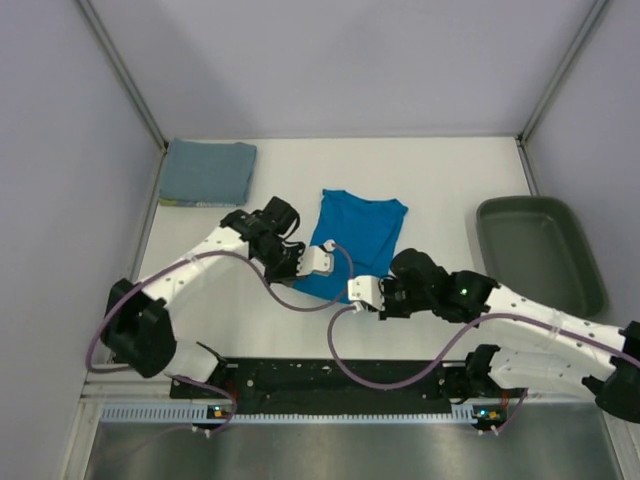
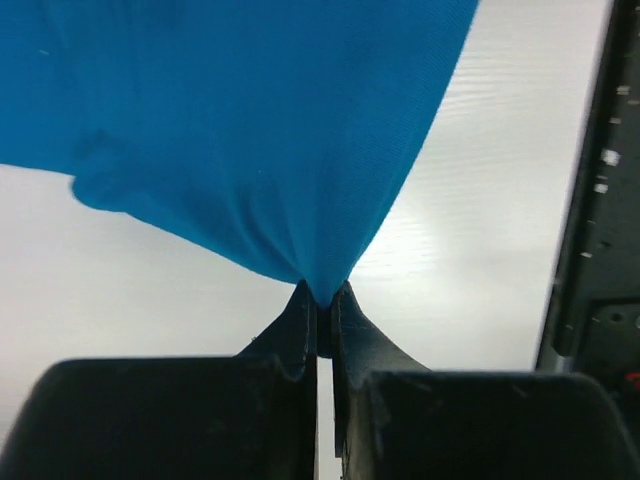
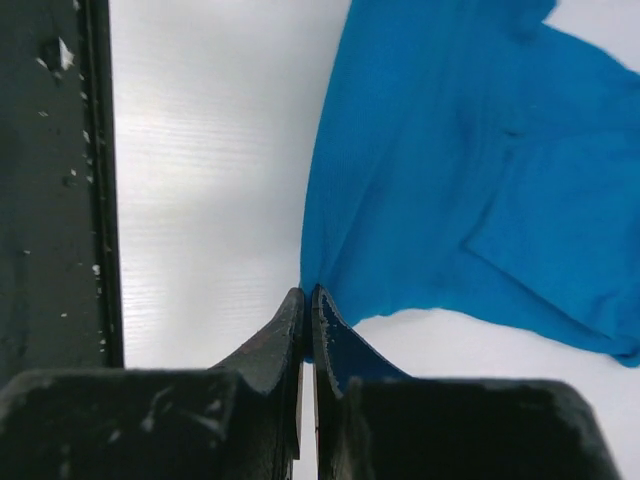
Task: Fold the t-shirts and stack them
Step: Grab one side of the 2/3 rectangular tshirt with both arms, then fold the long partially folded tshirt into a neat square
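Mid-table on white table top (image 1: 450,180): bright cobalt blue cloth t-shirt (image 1: 360,228), far part lying flat, near edge pulled up into two peaks.

Left gripper (image 2: 322,298): fingers pressed together, pinching near edge of blue shirt, cloth drawn to a point at the tips. Right gripper (image 3: 308,298): same, clamped tight on shirt edge at a corner, fabric fanning away to the right. Close together at near hem in top view, left one slightly further from the bases.

Far-left corner of table: dusty grey-blue cloth shirt (image 1: 207,172) in square fold, well apart from the blue one. Right side: dark green plastic tray (image 1: 500,215), oblong, apart from blue shirt, just beyond right forearm.

In the way from above: both wrists plus looping purple cables (image 1: 300,303) lying across near part of blue shirt, hiding most of the hem. Left wrist sitting between blue shirt and folded shirt. Along near table edge: black base rail (image 1: 340,378), also showing at the side of each wrist view.
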Motion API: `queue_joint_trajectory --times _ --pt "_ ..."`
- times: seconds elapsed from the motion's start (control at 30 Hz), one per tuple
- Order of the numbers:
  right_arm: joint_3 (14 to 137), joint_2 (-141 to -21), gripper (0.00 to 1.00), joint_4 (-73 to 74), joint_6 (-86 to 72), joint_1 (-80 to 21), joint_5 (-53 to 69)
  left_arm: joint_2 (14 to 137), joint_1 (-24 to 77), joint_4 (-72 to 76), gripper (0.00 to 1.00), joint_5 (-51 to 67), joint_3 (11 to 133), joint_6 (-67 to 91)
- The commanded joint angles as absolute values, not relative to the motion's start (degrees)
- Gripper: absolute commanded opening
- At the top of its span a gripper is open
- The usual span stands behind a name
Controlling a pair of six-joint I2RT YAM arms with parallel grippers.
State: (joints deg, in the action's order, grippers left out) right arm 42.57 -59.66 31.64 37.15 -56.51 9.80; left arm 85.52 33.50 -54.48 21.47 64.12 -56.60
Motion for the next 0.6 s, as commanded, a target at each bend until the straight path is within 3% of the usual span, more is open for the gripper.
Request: queue_joint_trajectory --times 0.0,0.13,0.27,0.57 --pt "48.42 -51.87 0.00 42.54 28.84 -57.48 12.92 76.04 33.13 -68.37 0.00 24.87 67.49 -55.11" --pt "50.35 -51.67 0.00 39.82 28.21 -55.65 8.63 75.32 33.13 -65.31 0.00 22.77 71.97 -48.88" --pt "52.73 -56.59 0.00 35.96 28.47 -43.72 10.62 82.33 32.00 -61.97 0.00 18.73 78.82 -45.10" --pt "56.60 -74.51 0.00 23.39 30.50 -25.59 15.83 112.56 24.17 -65.12 0.00 17.14 109.57 -37.53"
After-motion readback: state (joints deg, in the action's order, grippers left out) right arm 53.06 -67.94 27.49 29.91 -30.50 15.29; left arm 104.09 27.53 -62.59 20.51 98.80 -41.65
